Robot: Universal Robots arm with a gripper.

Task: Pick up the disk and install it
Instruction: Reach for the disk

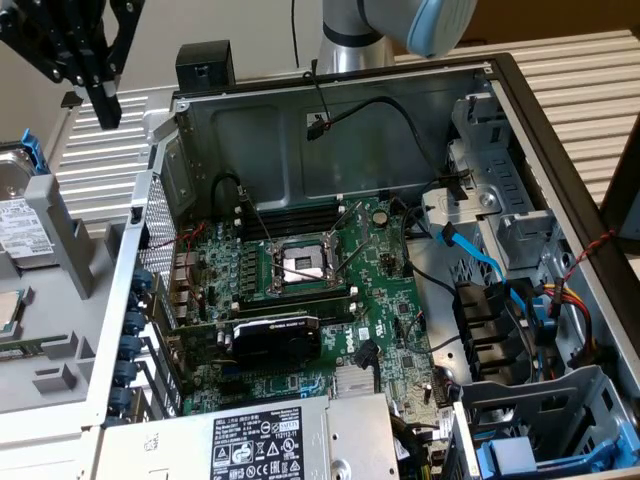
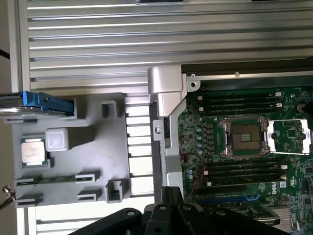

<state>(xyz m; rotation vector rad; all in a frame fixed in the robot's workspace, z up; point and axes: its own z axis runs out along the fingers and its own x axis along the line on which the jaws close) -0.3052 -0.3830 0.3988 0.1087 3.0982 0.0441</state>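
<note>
Exterior view, tool (image 1: 88, 103) closed and empty, hovering near disk (image 1: 14, 220) standing in grey holder (image 1: 60, 300), beside computer case (image 1: 545, 120)

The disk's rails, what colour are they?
Blue rails on the disk; clearest in the wrist view.

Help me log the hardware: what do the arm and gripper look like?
The arm is a silver-grey metal tube with a rounded pale blue joint cap. The gripper is matte black, built of angular links; I can make out no markings on it.
</note>
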